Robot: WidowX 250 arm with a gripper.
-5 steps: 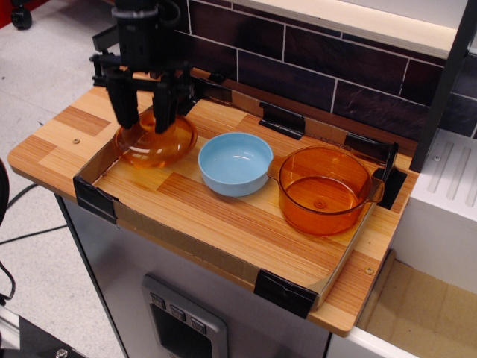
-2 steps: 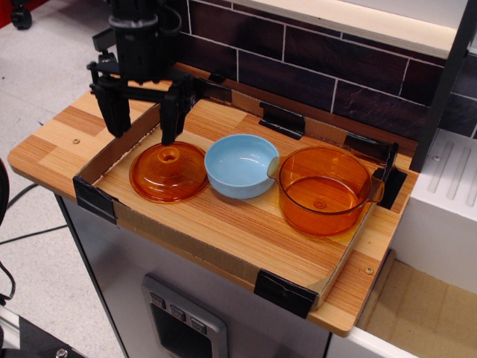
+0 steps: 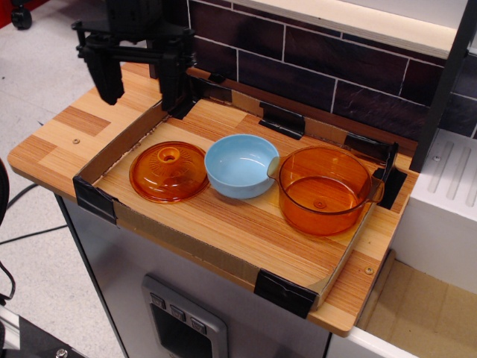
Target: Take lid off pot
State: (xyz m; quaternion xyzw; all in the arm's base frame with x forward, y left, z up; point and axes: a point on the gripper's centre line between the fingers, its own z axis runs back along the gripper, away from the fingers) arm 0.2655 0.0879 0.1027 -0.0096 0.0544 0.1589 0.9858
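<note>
The amber glass lid (image 3: 169,172) lies flat on the wooden tray at the front left, its small round knob facing up. The amber glass pot (image 3: 324,188) stands uncovered at the right of the tray, with nothing inside. My gripper (image 3: 139,95) hangs open and empty above the back left corner of the tray, well above the lid and behind it. Its two black fingers are spread wide.
A light blue bowl (image 3: 239,165) sits between the lid and the pot, touching or nearly touching both. A low cardboard wall (image 3: 115,151) with black corner clips rims the tray. A dark tiled wall (image 3: 313,67) stands behind, and a white unit (image 3: 440,201) stands at the right.
A second ago my fingers were down around the lid. They let it go, the lid settled flat against the blue bowl, and my gripper rose up and back, opening wider.
</note>
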